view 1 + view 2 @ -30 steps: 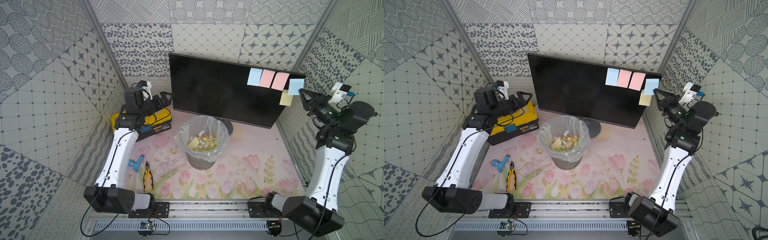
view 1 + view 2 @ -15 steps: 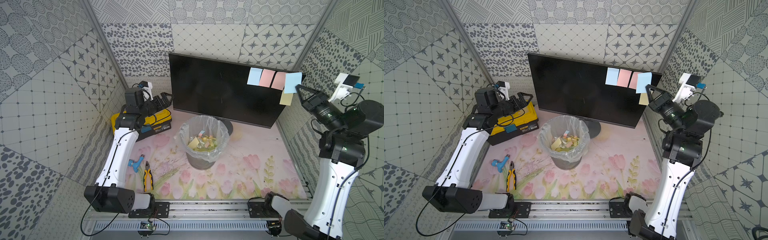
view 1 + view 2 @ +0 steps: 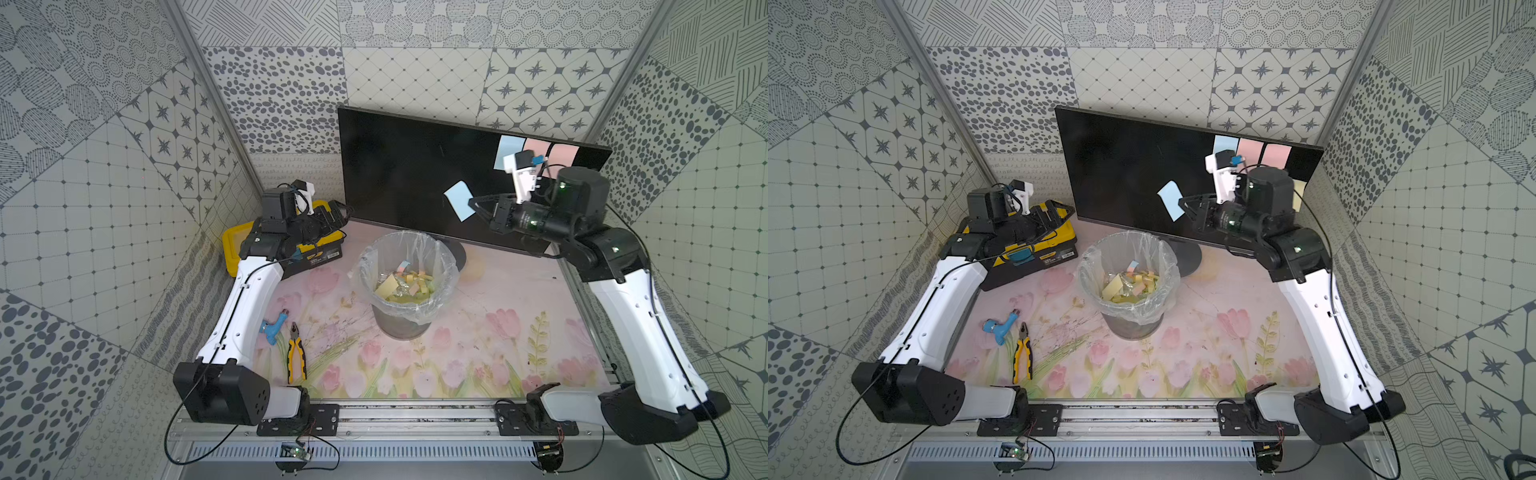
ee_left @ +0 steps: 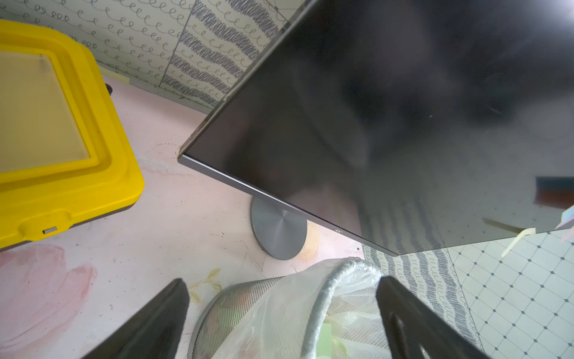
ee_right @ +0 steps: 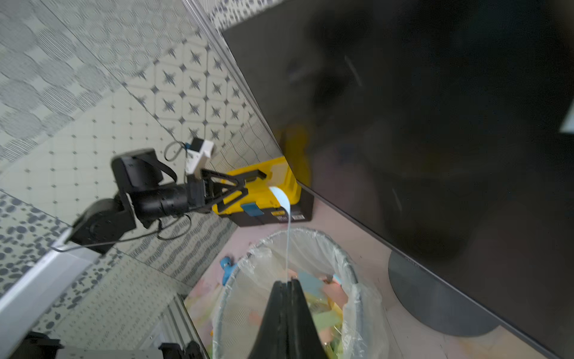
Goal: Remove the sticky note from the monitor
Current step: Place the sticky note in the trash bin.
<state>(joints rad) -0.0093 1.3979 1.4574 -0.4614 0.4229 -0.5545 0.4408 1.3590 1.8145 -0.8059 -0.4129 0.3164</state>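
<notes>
Sticky note (image 3: 459,200) — clamped in right end effector (image 5: 287,282), edge-on from its wrist.

Left fingers (image 4: 149,323) wide, right fingers (image 5: 279,317) together

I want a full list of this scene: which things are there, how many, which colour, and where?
monitor: one, black, back of the table.
notes on the monitor: four, blue, two pink, yellow (partly hidden); upper right corner.
loose note: one, light blue, before the screen.
bin: one, grey mesh, clear liner, table centre.
scraps: many, mixed colours, inside the bin.
toolbox: one, yellow and black, back left.
pliers: one, yellow handles, front left.
small tool: one, blue, beside the pliers.
mat: one, pink floral, under everything.
left gripper: one, black, open, by the toolbox.
right gripper: one, black, shut on the loose note.
</notes>
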